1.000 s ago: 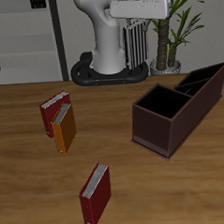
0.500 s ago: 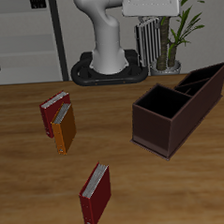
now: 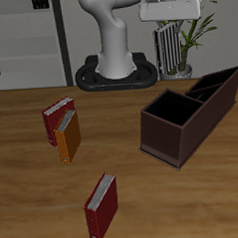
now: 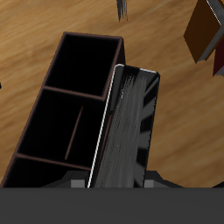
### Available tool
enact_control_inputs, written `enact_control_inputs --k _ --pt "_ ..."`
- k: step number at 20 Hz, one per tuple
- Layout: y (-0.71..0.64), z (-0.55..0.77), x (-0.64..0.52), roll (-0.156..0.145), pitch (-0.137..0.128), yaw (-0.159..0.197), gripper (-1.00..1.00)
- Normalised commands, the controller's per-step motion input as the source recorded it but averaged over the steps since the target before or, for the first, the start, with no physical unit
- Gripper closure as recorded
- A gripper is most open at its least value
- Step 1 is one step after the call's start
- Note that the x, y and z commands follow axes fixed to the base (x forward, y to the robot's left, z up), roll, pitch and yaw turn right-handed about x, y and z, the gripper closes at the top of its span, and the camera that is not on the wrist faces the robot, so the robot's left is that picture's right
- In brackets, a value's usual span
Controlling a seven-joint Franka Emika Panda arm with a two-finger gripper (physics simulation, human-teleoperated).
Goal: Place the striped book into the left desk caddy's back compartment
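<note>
Exterior view: end effector (image 3: 172, 38) high above bench (image 3: 25, 187), near the back edge, gripping striped book (image 3: 171, 46), which hangs upright, long axis vertical. Left desk caddy (image 3: 191, 115) forward of and below the hand, long axis running diagonally away from the front edge; large square bay at the near end, narrower back compartment (image 3: 215, 88) at the far end, closest to the hand. Red book (image 3: 100, 206) near front edge, well apart. Another red book (image 3: 56, 119) and orange book (image 3: 68, 135) touching each other across the bench from caddy. Plant (image 3: 191, 32) behind caddy.

Wrist view: striped book (image 4: 129, 131) clamped in end effector, fingers closed on its near end, though pads mostly hidden by the dark housing. Book spine roughly parallel to caddy's long axis. Left desk caddy (image 4: 68, 114) just beside the book in this view, open top facing camera, partitions visible. Orange book (image 4: 207, 31) and a sliver of red book at frame edge.

Key relation, judged: book beside the caddy rather than over it, so needs sideways shift toward the narrow end section, then straight descent. Risk: book edge catching a partition wall.
</note>
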Motion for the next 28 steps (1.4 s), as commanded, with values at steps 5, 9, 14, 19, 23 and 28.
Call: enact_control_inputs --k 5,9,14,19,23,28 --pt "0.23 -0.04 0.12 0.021 0.003 -0.034 1.0" --pt "0.37 -0.01 0.1 0.012 -0.007 -0.032 1.0" --pt "0.31 0.05 0.11 0.025 -0.017 -0.011 1.0" --pt "0.31 0.03 0.16 0.032 -0.02 0.01 1.0" --pt "0.22 -0.01 0.15 0.028 -0.022 0.03 1.0" --pt "0.17 -0.02 0.18 0.03 -0.003 0.004 1.0"
